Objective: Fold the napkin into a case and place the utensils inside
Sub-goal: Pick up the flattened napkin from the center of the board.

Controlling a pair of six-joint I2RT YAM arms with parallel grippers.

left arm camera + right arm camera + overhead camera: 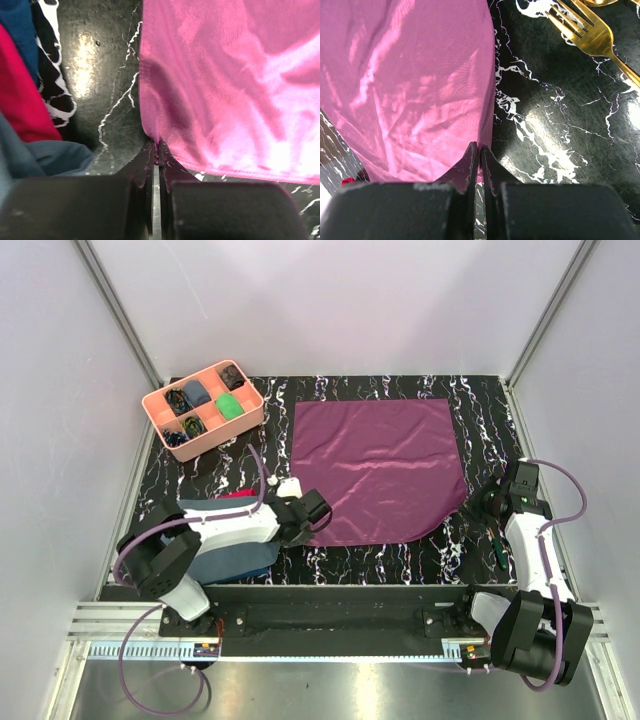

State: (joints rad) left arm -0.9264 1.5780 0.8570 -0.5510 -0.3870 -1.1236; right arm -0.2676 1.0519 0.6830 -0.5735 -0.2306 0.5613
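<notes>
At the near edge of the thin plum-purple cloth napkin (380, 465), left gripper (156, 149) and right gripper (479, 150) each clamped a corner.

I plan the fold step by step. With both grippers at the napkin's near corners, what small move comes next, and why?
Probably raise both corners together a little. The left gripper and the right gripper are each shut on a near corner of the napkin, which lies flat and unfolded, so lifting starts the fold.
</notes>
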